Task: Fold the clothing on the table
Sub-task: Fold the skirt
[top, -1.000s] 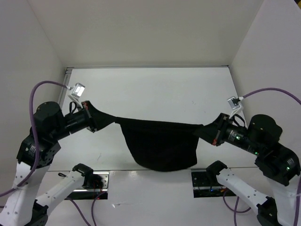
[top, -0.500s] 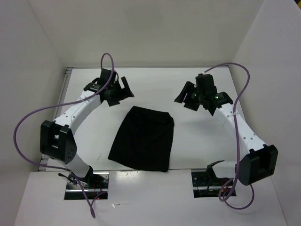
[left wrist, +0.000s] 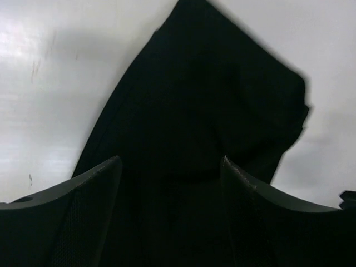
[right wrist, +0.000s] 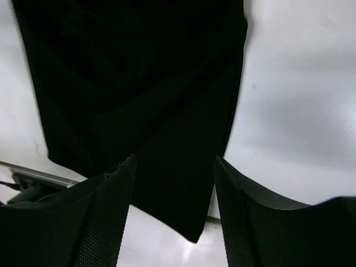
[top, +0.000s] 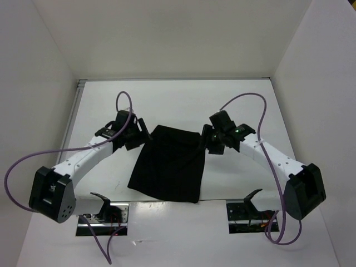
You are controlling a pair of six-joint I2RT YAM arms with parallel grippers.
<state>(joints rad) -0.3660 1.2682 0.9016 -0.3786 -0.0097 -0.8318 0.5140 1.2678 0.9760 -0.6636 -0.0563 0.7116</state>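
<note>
On the table point(top: 178, 100), black clothing point(top: 169, 164) between left gripper point(top: 143, 137) and right gripper point(top: 207, 142), jaws apart

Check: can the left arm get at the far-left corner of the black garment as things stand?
Probably yes. The left gripper hovers open right beside that corner of the black garment, which lies flat on the white table; nothing sits between them.

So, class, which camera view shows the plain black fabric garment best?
The top external view: the plain black fabric garment lies flat on the white tabletop with nearly its whole outline visible. The left wrist view shows only one end, cut off below; the right wrist view cuts it off at the top.
</note>
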